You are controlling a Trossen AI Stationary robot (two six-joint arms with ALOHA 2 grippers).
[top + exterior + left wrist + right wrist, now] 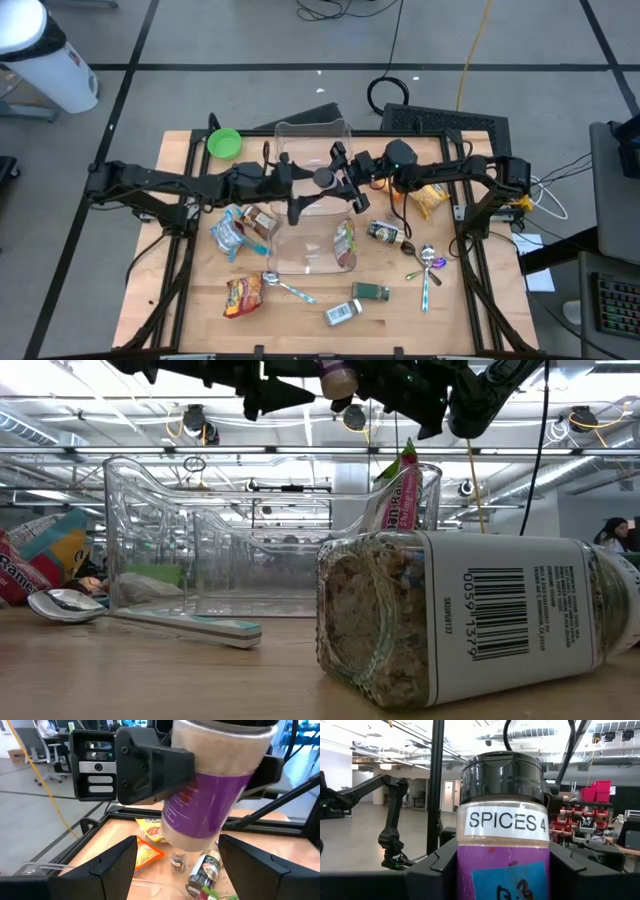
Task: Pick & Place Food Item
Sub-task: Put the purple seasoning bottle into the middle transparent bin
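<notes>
- The right gripper [502, 870] was seen clamped on a spice jar [324, 178], purple-labelled, black-capped, marked "SPICES 4" in the right wrist view; a dark finger [432, 870] was pressed against each side of the jar.
- The jar was held aloft above the clear plastic container [312, 200], near its far half, well off the table [190, 300].
- The left gripper [175, 865] was found released, its fingers [112, 865] spread to either side of the jar's lower end without visible contact.
- Both arms were stretched level across the table from opposite sides, meeting over the container at centre; in the low view the jar [338, 378] was seen high between the dark arms.
- Inside the container a food packet [345, 244] was noted against its right wall.
- On the table: snack bags [243, 228] left of the container, a red packet [242, 295] and a spoon [285, 288] at near left, two small jars [358, 302] near centre, a dark jar [384, 233] and more spoons [428, 266] to the right, a yellow bag [431, 198] under the right arm.
- A green bowl [224, 143] was logged at the far left corner.
</notes>
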